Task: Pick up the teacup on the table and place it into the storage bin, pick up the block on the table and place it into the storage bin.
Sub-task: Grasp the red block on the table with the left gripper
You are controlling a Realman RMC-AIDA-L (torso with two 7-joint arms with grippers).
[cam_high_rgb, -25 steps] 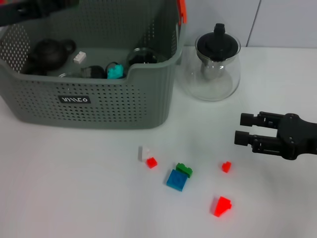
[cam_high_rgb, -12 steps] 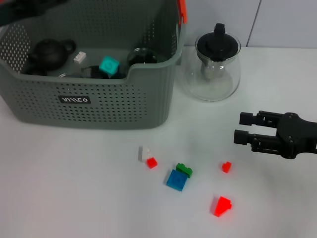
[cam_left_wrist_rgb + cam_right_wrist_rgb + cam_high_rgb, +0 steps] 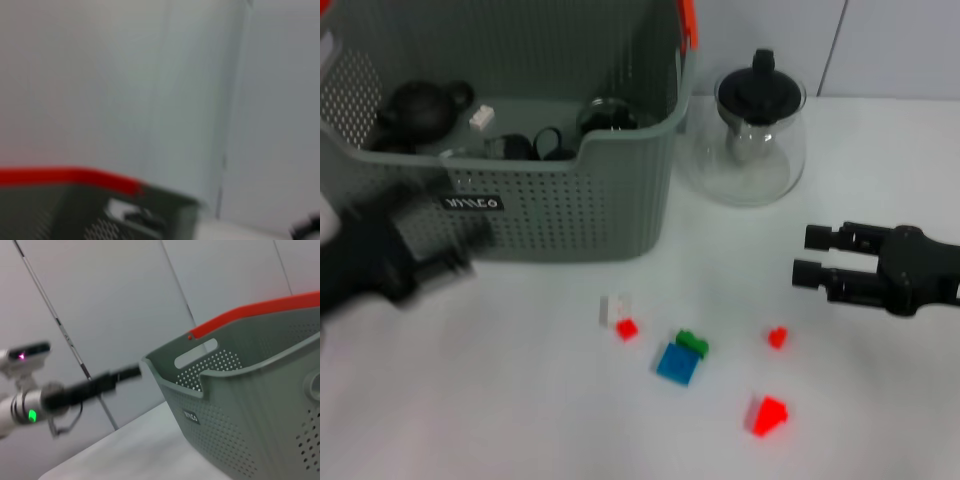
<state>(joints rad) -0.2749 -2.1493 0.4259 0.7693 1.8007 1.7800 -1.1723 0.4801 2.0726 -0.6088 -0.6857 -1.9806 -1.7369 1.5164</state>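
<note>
The storage bin (image 3: 570, 215) stands at the far left corner of the surface (image 3: 470, 400), with dark teaware inside. The left end effector (image 3: 440, 255), a blur in front of the bin's near wall, shows no readable finger state. The right end effector (image 3: 805, 257) hovers near the right edge, fingers parted and empty. Loose blocks lie near the front edge: a blue block (image 3: 676, 363), a green block (image 3: 693, 343), and a red block (image 3: 767, 415).

A glass teapot (image 3: 748, 135) with a black lid (image 3: 760, 88) stands upright on my white tabletop (image 3: 500, 400), up toward one o'clock. Behind it rises a pale panelled wall (image 3: 890, 45). A dark round pot (image 3: 415, 105) sits far off at about eleven o'clock.
</note>
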